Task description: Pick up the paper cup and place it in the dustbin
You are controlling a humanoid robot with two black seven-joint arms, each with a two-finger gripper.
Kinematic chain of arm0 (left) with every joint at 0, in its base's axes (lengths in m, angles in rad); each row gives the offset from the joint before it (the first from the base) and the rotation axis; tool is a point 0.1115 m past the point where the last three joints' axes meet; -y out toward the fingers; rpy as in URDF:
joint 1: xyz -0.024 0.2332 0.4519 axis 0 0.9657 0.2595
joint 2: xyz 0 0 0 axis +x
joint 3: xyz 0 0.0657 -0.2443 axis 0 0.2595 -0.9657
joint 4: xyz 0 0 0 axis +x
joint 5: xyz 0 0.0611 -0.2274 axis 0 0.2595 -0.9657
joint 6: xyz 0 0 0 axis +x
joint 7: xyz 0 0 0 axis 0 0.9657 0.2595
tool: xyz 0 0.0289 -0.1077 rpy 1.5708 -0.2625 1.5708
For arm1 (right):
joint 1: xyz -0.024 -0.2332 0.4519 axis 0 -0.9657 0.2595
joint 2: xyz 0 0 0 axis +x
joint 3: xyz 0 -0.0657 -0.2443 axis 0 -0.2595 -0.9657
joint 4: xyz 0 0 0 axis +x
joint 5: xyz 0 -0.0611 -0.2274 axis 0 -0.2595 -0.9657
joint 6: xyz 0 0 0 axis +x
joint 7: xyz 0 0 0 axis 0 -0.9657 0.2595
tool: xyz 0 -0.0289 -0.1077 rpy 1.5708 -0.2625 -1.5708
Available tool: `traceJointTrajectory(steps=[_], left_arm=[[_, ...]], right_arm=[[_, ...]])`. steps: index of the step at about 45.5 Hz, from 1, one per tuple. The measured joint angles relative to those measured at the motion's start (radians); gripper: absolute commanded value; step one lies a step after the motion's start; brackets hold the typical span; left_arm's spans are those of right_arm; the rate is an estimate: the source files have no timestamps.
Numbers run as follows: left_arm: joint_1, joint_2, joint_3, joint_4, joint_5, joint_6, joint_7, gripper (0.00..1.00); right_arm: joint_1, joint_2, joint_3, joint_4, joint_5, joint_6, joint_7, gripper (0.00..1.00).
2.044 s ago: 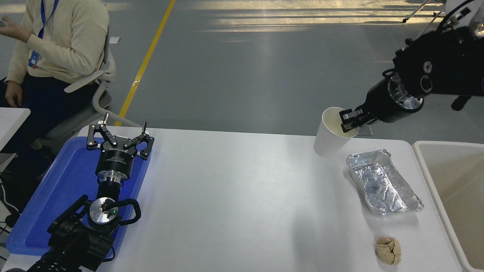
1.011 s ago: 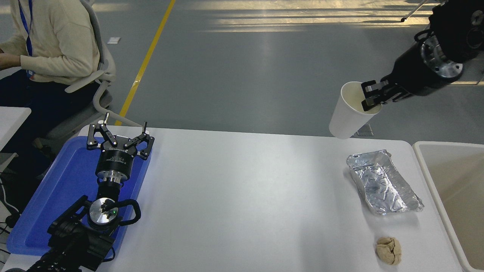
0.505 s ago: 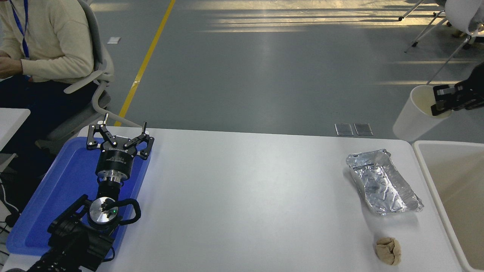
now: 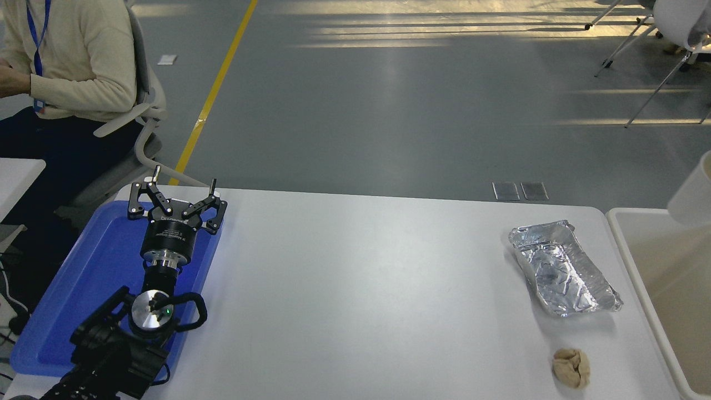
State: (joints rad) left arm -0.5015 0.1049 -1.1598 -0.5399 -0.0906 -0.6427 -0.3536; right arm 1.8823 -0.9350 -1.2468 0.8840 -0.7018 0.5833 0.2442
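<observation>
The white paper cup [image 4: 694, 197] shows only in part at the right edge of the head view, tilted in the air above the far corner of the beige dustbin [image 4: 627, 239]. Whatever holds it is cut off by the picture's edge, and my right gripper is out of view. My left gripper [image 4: 176, 194] is parked at the lower left over the blue tray [image 4: 83, 289], its fingers spread open and holding nothing.
A crumpled silver foil tray [image 4: 561, 269] lies on the white table [image 4: 361, 294] left of the dustbin, with a tan paper ball [image 4: 571, 367] nearer me. A person [image 4: 72, 61] sits in a chair at the far left.
The cup has travelled right, from above the table's far edge to over the dustbin. My right arm and gripper have slid out of the picture on the right. The left arm has stayed still.
</observation>
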Motion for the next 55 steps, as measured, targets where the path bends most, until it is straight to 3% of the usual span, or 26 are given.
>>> traceJointTrajectory(steps=[16, 36, 55], left_arm=[[0.0, 0.0, 0.0, 0.0, -0.001, 0.0, 0.0, 1.0], [0.0, 0.0, 0.0, 0.0, 0.0, 0.0, 0.0, 1.0], [0.0, 0.001, 0.0, 0.0, 0.0, 0.0, 0.0, 1.0]], right_arm=[[-0.306, -0.023, 0.174, -0.223, 0.003, -0.062, 0.001, 0.0], [-0.685, 0.071, 0.383, -0.494, 0.023, -0.132, 0.001, 0.0], [-0.972, 0.2, 0.459, -0.655, 0.192, -0.239, 0.001, 0.0]])
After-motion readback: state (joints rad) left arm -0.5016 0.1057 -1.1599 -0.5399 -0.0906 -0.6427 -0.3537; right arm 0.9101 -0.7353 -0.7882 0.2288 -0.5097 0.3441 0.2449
